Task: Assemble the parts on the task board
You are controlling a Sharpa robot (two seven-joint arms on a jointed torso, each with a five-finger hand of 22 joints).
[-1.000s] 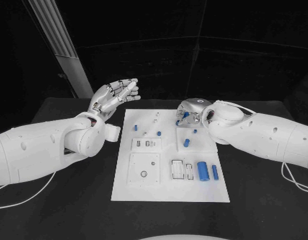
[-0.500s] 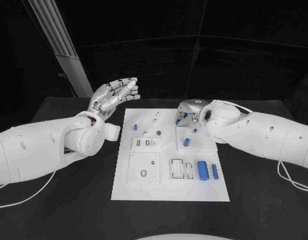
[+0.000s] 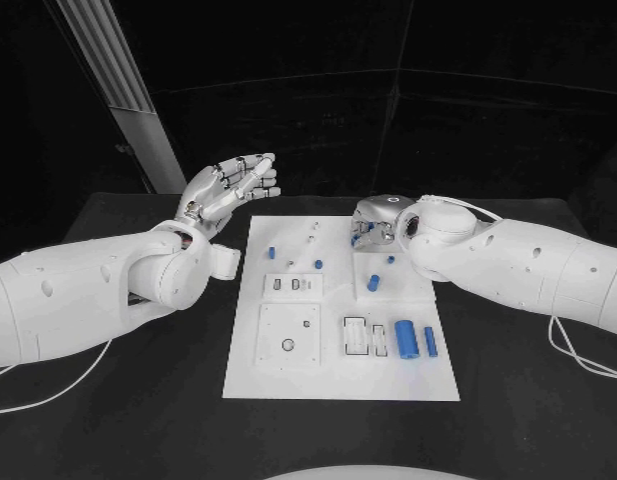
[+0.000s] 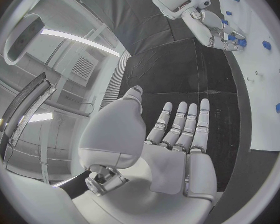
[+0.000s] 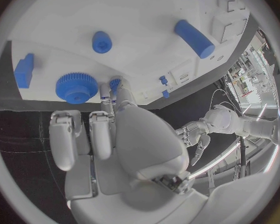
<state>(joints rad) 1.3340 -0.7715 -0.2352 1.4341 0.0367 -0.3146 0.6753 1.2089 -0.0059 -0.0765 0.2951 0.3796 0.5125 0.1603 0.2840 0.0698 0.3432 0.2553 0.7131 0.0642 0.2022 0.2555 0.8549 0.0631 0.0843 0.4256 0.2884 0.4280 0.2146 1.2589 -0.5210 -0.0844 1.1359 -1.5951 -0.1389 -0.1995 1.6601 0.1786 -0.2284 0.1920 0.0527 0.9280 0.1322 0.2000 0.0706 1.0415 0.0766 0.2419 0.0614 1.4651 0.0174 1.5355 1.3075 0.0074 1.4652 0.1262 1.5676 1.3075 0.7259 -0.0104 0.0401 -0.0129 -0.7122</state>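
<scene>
The board (image 3: 340,318) lies flat in the middle of the black surface (image 3: 539,380), long side running away from the robot, so both arms can reach it. The right hand (image 3: 377,222) is low over the far right corner of the board, palm down. In its wrist view the fingers (image 5: 109,92) reach to a small blue part (image 5: 115,83) beside the gear (image 5: 76,87), but I cannot tell if they already pinch it or only touch it. I think this hand is placed so because the loose pieces are gathered there: a short peg (image 5: 101,41), a long cylinder (image 5: 194,38) and a block (image 5: 24,70) near the edge. The left hand (image 3: 229,190) is raised beyond the far left corner of the board, thumb side up, fingers (image 4: 189,122) straight and a little apart, holding nothing. It seems to wait out of the way. Near the robot, two more cylinders (image 3: 408,341) lie on the board, not yet assembled.
</scene>
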